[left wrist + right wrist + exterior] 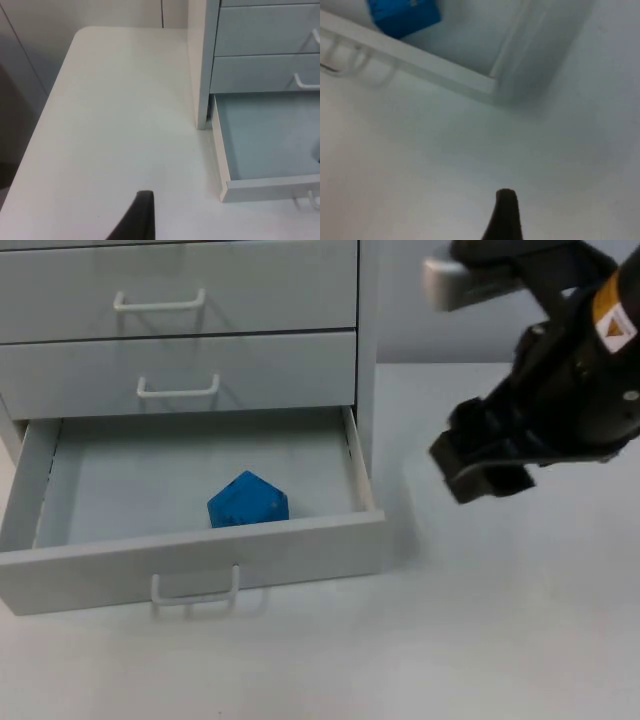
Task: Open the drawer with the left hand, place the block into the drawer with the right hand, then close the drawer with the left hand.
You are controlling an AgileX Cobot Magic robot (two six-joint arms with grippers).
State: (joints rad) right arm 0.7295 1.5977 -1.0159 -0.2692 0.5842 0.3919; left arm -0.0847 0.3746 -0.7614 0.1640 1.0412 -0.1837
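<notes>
The bottom drawer (190, 560) of the grey cabinet stands pulled out, its white handle (195, 590) facing the table's front. Inside it, near the front wall, lies a blue block (248, 502), seen also in the right wrist view (404, 15) behind the drawer's front rim (435, 67). My right gripper (478, 468) hangs open and holds nothing, above the table to the right of the drawer. My left gripper (141, 215) waits over the table to the left of the cabinet, apart from the drawer's side wall (221, 150).
Two upper drawers (180, 300) (180, 375) of the cabinet are shut. The cabinet's right side (366, 350) stands close to the right arm. White table top (480, 640) stretches in front of and to the right of the drawer.
</notes>
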